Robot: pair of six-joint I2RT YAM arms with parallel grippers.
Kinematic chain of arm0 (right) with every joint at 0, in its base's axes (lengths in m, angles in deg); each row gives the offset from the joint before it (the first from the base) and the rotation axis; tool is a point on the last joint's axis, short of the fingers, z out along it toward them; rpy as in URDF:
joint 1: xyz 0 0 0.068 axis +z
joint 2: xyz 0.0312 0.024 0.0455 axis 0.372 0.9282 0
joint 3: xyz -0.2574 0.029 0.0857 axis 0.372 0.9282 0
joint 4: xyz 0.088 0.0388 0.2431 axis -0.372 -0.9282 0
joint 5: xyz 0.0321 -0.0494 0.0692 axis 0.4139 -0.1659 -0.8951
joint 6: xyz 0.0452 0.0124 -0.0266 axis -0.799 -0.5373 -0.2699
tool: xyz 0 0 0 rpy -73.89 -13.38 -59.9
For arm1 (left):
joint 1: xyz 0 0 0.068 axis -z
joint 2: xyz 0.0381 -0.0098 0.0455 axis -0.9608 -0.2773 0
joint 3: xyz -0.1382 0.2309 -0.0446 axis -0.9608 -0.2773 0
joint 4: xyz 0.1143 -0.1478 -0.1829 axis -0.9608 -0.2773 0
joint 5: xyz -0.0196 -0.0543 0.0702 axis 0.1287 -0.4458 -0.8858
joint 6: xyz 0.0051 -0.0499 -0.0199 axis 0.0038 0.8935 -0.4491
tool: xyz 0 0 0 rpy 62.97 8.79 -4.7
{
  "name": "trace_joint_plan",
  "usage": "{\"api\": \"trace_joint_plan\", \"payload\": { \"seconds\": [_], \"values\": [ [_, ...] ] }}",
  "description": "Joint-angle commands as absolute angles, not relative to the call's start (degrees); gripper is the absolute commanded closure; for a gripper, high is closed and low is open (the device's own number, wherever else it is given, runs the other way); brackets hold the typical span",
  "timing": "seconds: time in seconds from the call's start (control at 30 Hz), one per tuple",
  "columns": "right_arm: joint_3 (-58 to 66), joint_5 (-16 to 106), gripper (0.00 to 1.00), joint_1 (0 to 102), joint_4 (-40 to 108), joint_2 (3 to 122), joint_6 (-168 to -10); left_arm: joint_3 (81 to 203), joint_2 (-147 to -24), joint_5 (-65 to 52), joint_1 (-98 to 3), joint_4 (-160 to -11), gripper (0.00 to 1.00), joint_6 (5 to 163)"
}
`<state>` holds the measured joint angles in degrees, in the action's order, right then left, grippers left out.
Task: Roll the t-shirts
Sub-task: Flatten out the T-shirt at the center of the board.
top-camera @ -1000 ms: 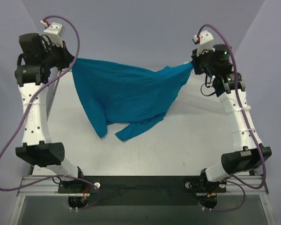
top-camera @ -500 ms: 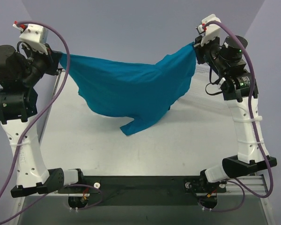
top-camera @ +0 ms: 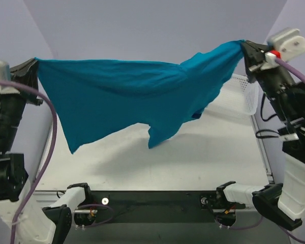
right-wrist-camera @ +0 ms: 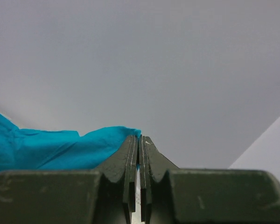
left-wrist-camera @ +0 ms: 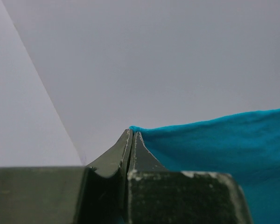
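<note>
While my left gripper and right gripper clamp opposite corners, perhaps the hem, the t-shirt hangs spread above the table; next, lay it flat for rolling.

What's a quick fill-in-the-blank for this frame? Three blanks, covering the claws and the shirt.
1. The left claw and right claw are both ____ on the t-shirt.
2. The t-shirt hangs ____ the table, not touching it.
3. The white basket sits on the robot's ____ side.
Missing words: shut; above; right.
</note>
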<state>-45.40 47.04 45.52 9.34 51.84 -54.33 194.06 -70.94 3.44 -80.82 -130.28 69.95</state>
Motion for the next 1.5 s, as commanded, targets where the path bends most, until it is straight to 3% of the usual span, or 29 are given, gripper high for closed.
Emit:
{"api": "trace_joint_plan", "payload": {
  "seconds": [0.0, 0.13, 0.3, 0.47, 0.6, 0.77, 0.93, 1.13, 1.33, 1.47],
  "values": [
    [-48.9, 47.0, 1.0, 44.7, 9.1, 47.4, -52.6, 194.8, -66.7, -0.9, -81.2, -124.8, 1.0, 69.0],
    [-50.1, 42.7, 1.0, 42.1, 8.8, 43.2, -54.0, 196.4, -64.0, -2.2, -81.4, -123.0, 1.0, 68.2],
    [-51.8, 31.1, 1.0, 31.3, 10.8, 39.6, -62.7, 201.3, -62.8, -2.9, -81.4, -121.1, 1.0, 67.8],
    [-45.4, 20.9, 1.0, 16.4, 22.1, 34.0, -73.4, 202.5, -61.0, -3.0, -81.4, -117.4, 1.0, 66.8],
    [-41.8, 20.1, 1.0, 12.1, 27.0, 31.3, -78.3, 203.4, -62.5, -4.4, -81.4, -118.0, 1.0, 66.5],
    [-35.2, 23.0, 1.0, 11.9, 28.5, 35.0, -80.2, 194.8, -64.1, -3.1, -81.4, -119.2, 1.0, 63.1],
    [-29.2, 19.1, 1.0, 12.3, 29.9, 42.0, -81.9, 177.9, -65.7, -2.3, -81.4, -117.6, 1.0, 60.5],
    [-18.0, 26.6, 1.0, 20.7, 26.1, 52.8, -73.1, 161.1, -71.9, 1.3, -81.2, -118.8, 1.0, 60.3],
    [-5.6, 27.7, 1.0, 28.8, 31.8, 67.1, -68.1, 148.1, -87.0, 3.1, -77.9, -113.9, 1.0, 53.9],
    [-10.7, 27.5, 1.0, 30.6, 31.7, 82.1, -64.5, 147.2, -100.7, 0.0, -75.4, -109.8, 1.0, 48.0]
  ]
}}
